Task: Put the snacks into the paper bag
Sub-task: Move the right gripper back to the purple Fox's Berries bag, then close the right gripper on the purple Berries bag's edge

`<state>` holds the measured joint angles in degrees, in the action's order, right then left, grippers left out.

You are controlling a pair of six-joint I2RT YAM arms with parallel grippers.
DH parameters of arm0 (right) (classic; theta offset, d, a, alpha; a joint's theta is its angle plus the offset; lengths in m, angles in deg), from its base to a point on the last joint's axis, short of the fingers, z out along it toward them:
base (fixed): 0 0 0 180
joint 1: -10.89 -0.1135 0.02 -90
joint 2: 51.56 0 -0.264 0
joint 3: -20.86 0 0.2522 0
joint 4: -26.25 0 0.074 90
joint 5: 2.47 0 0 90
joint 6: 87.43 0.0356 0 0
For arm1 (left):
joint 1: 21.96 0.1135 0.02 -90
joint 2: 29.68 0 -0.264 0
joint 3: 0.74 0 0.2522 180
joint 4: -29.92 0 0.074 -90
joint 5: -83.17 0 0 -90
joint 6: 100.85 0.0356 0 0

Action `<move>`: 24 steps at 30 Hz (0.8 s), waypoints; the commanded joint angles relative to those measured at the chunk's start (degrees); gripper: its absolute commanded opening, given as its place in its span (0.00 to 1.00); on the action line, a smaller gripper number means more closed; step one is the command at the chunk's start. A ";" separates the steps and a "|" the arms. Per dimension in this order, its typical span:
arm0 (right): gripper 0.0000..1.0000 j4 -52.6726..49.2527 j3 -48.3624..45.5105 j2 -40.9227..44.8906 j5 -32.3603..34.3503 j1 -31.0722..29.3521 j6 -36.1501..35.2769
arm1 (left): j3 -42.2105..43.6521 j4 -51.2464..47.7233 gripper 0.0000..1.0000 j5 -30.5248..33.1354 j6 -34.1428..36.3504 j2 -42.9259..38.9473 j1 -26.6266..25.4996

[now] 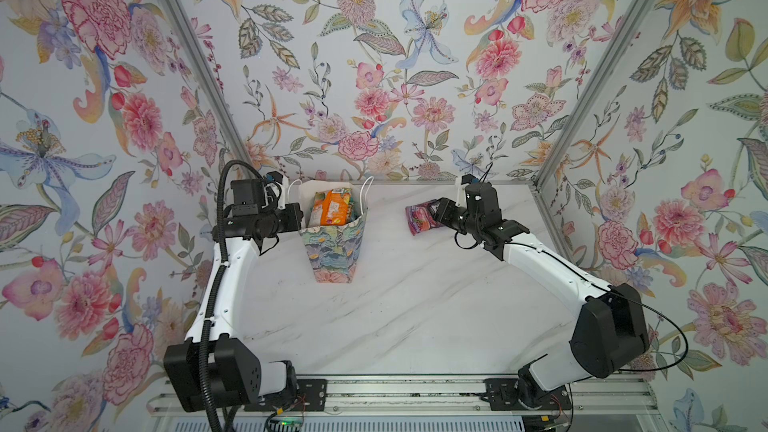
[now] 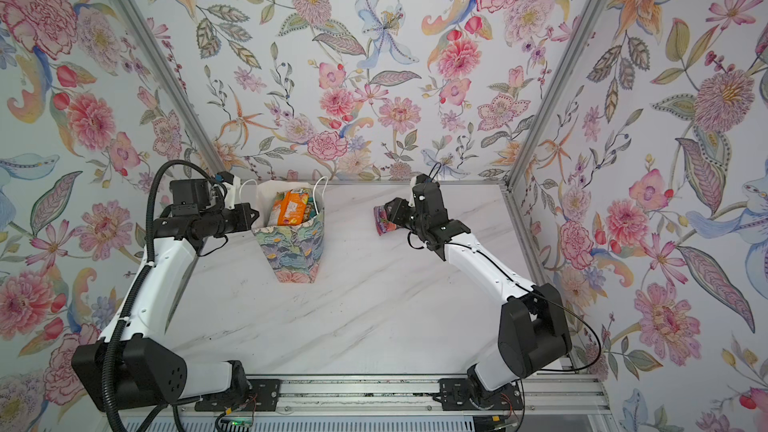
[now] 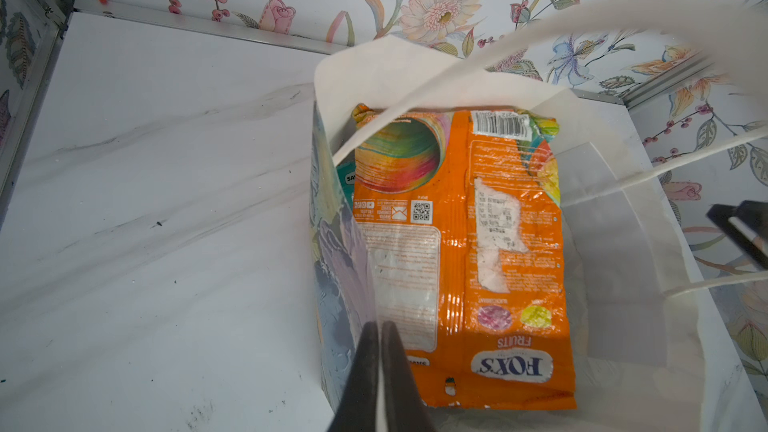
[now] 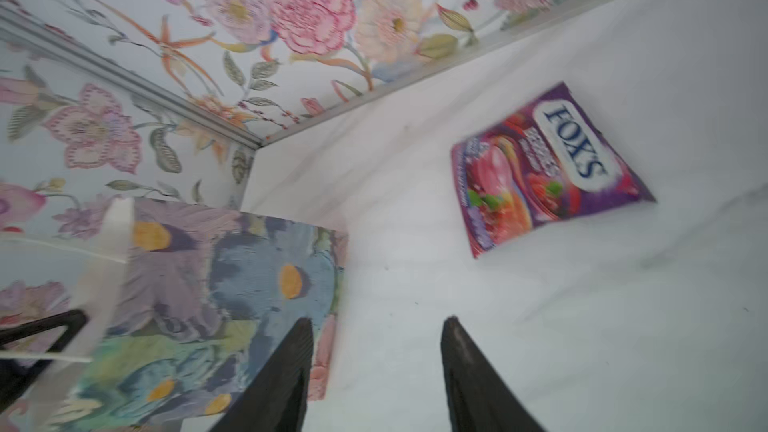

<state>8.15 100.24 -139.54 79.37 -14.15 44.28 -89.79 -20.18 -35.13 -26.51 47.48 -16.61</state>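
Observation:
The paper bag (image 1: 332, 252) (image 2: 291, 253) stands upright at the back left of the table, its mouth open. My left gripper (image 1: 300, 218) (image 3: 380, 328) is shut on the bag's left wall at the rim, with a white sliver of paper between the jaws. Inside the bag an orange FOX'S packet (image 3: 498, 251) (image 1: 330, 207) stands on end, and a teal packet (image 3: 348, 174) peeks out behind it. A purple FOX'S packet (image 4: 548, 168) (image 1: 417, 218) lies flat on the table right of the bag. My right gripper (image 4: 378, 326) (image 1: 436, 210) hovers open and empty near it.
Floral walls close in the white marble table (image 1: 415, 309) at the back and both sides, with aluminium posts in the corners. The bag's white cord handles (image 3: 582, 35) arch over its mouth. A metal rail (image 1: 407, 392) carries both arm bases at the front edge.

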 commanded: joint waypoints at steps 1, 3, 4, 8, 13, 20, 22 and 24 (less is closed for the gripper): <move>0.53 6.17 -2.31 0.07 1.29 1.11 4.00 | 0.35 -0.66 0.04 -1.24 -0.07 -0.25 -0.33; 0.53 6.17 -3.34 -1.71 1.53 2.64 3.90 | 0.18 -0.85 0.03 -1.25 -0.07 -0.35 -0.37; 0.53 6.48 -3.63 -2.77 1.01 3.61 3.86 | 0.14 -1.02 0.04 -1.16 0.01 -0.37 -0.33; 0.53 6.67 -3.62 -7.03 0.46 6.67 2.63 | 0.30 -1.37 0.04 -0.85 0.27 -0.61 -0.38; 0.52 7.56 -2.51 -12.34 -1.41 9.07 2.06 | 0.41 -1.36 0.04 -0.93 0.18 -0.79 -0.33; 0.53 9.01 -0.25 -19.09 -2.62 11.13 3.14 | -0.26 -1.81 0.04 -0.71 0.28 -0.61 -0.33; 0.53 10.42 0.01 -21.19 -3.24 11.74 4.40 | -0.23 -1.81 0.04 -0.67 0.28 -0.62 -0.33; 0.53 11.67 0.39 -23.03 -4.30 12.24 5.84 | -0.21 -1.94 0.04 -0.45 0.28 -0.61 -0.33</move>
<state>17.13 98.98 -160.61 76.75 -2.72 47.96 -89.79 -20.22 -35.11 -26.51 47.48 -16.61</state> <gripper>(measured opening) 0.527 0.038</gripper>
